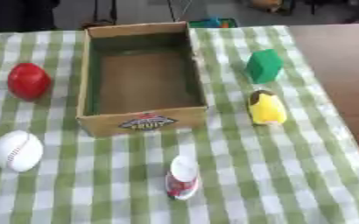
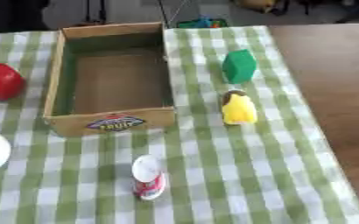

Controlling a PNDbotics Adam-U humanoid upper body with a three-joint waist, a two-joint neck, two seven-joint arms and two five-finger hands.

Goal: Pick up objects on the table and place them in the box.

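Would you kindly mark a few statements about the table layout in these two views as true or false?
1. The cardboard box holds nothing. True.
2. The red ball lies to the box's right. False: it lies to its left.
3. The green block sits farther from the camera than the yellow toy. True.
4. The white baseball is inside the box. False: it rests on the checked cloth.
5. A robot hand grips the small cup. False: no hand shows.

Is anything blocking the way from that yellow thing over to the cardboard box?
Nothing visible does. The yellow object lies just right of the box, with only bare checked cloth between them. The box wall itself must be cleared; its inside looks empty.
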